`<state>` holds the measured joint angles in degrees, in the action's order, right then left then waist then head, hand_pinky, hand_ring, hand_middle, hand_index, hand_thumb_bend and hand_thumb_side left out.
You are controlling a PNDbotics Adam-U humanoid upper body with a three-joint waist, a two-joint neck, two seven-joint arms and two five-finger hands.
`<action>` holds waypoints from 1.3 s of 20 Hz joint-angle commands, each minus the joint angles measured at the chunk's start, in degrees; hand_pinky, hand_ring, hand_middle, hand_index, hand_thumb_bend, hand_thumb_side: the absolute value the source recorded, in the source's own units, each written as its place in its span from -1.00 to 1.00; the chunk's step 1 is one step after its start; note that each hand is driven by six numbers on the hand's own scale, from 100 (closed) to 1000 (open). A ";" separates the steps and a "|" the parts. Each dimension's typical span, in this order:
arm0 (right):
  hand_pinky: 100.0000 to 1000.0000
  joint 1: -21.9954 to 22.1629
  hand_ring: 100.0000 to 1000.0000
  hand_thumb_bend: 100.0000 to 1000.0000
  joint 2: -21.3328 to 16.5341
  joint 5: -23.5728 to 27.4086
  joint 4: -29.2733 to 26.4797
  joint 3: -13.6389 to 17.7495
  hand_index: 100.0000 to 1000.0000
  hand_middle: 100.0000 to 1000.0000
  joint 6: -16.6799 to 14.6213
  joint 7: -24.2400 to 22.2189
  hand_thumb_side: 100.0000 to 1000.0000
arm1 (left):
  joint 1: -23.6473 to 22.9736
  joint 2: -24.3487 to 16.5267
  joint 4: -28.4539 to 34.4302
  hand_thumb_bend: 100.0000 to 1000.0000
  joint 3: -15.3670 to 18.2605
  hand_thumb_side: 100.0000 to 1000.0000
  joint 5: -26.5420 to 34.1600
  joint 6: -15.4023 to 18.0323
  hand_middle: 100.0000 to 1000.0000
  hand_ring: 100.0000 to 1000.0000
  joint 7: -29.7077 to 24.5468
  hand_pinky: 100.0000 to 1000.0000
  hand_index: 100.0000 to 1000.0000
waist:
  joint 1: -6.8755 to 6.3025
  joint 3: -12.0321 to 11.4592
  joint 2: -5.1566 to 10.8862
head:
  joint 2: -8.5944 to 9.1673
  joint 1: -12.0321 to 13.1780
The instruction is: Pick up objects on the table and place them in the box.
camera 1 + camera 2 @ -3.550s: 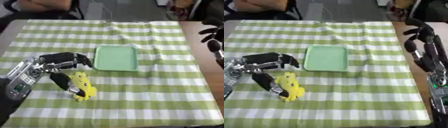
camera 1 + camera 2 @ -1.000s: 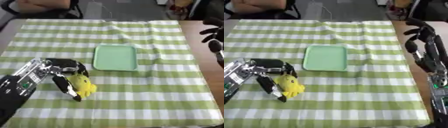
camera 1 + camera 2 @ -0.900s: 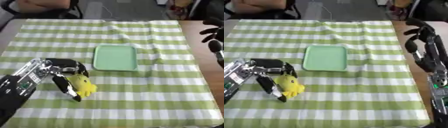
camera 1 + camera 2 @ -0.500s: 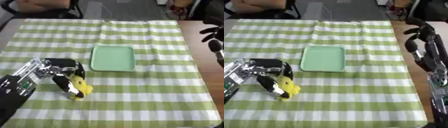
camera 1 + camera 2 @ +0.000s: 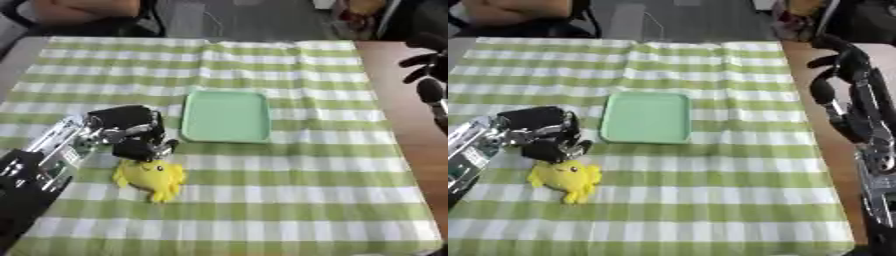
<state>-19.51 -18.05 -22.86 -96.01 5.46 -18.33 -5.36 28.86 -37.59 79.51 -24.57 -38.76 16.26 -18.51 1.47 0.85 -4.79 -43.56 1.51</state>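
Note:
A yellow plush toy (image 5: 150,177) lies on the green checked cloth, left of centre. My left hand (image 5: 131,132) sits just above it, fingers curled down onto the toy's upper edge, while the rest of the toy shows below the hand. A light green tray (image 5: 226,116), the box here, stands right beside the hand on its far right, with nothing in it. My right hand (image 5: 837,75) hangs idle at the right edge over the bare wooden tabletop, fingers relaxed.
The checked cloth (image 5: 289,200) covers most of the table, and a strip of brown wood (image 5: 394,90) shows on the right. A person's folded arms (image 5: 83,9) rest at the far edge, away from the toy.
My left hand's fingers, earlier stretched along the toy's sides, have curled in on its top. The hand has drawn back toward the tray. The right hand has stayed still.

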 commanded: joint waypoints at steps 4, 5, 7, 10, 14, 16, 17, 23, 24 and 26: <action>-0.09 -0.87 0.27 0.33 -0.44 0.13 -0.69 0.34 0.83 0.55 0.08 0.11 0.93 | 1.00 -0.55 0.09 -1.00 0.64 1.00 -1.41 -0.07 -0.86 -1.00 3.08 -1.00 -0.49 | -0.10 0.01 0.54 | 0.85 0.24; -0.09 -0.87 0.27 0.33 -0.44 0.14 -0.70 0.34 0.83 0.55 0.08 0.10 0.93 | 0.98 -0.53 0.02 -1.00 0.62 0.96 -1.49 -0.05 -0.81 -1.00 3.11 -1.00 -0.46 | -0.10 0.01 0.54 | 0.85 0.24; -0.09 -0.85 0.27 0.33 -0.44 0.13 -0.68 0.35 0.83 0.55 0.10 0.10 0.92 | 0.85 -0.52 -0.13 -0.79 0.44 0.80 -1.12 0.12 -0.61 -1.00 2.64 -1.00 -0.26 | -0.09 0.01 0.53 | 0.84 0.25; -0.09 -0.88 0.27 0.34 -0.47 0.12 -0.66 0.34 0.83 0.55 0.09 0.05 0.92 | 0.43 -1.29 -0.55 0.45 -0.55 0.38 0.45 0.83 0.06 -0.17 -4.09 -0.14 0.40 | -0.07 0.06 0.52 | 0.87 0.31; -0.09 -0.76 0.27 0.33 -0.62 0.08 -0.58 0.37 0.83 0.55 0.12 0.02 0.92 | 1.00 -4.40 2.00 0.97 -0.64 0.12 6.26 0.19 0.30 0.08 -19.12 0.06 0.60 | -0.22 -0.05 0.67 | 0.76 0.29; -0.09 -0.71 0.27 0.33 -0.60 0.05 -0.58 0.36 0.83 0.55 0.11 0.01 0.92 | 1.38 -5.89 4.41 0.99 -0.25 0.07 8.14 -0.81 0.32 0.10 -23.72 0.09 0.62 | -0.31 -0.13 0.73 | 0.71 0.22; -0.09 -0.70 0.27 0.34 -0.59 0.04 -0.58 0.34 0.83 0.55 0.10 -0.01 0.92 | 1.47 -6.33 5.35 1.00 -0.07 0.06 8.65 -1.36 0.32 0.11 -25.32 0.09 0.62 | -0.32 -0.15 0.74 | 0.70 0.19; -0.09 -0.67 0.27 0.34 -0.71 0.07 -0.52 0.38 0.83 0.55 0.10 -0.02 0.92 | 1.50 -6.92 7.41 0.94 0.27 0.00 9.66 -3.34 0.32 0.13 -29.51 0.12 0.61 | -0.27 -0.11 0.69 | 0.66 0.16; -0.09 -0.67 0.27 0.34 -0.70 0.08 -0.53 0.38 0.83 0.55 0.10 -0.02 0.92 | 1.58 -7.03 7.37 0.92 0.30 -0.03 9.64 -3.49 0.31 0.13 -29.85 0.13 0.61 | -0.30 -0.11 0.68 | 0.63 0.15; -0.09 -0.66 0.27 0.33 -0.67 0.10 -0.54 0.35 0.83 0.55 0.08 -0.06 0.92 | 1.82 -7.26 7.26 0.89 0.41 -0.11 9.11 -3.62 0.30 0.14 -30.39 0.14 0.62 | -0.35 -0.10 0.67 | 0.61 0.11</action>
<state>-19.51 -18.05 -22.86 -96.00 5.47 -18.33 -5.37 29.63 -42.80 85.91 -25.07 -29.61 12.59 -48.26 1.29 0.73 -4.79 -43.54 1.51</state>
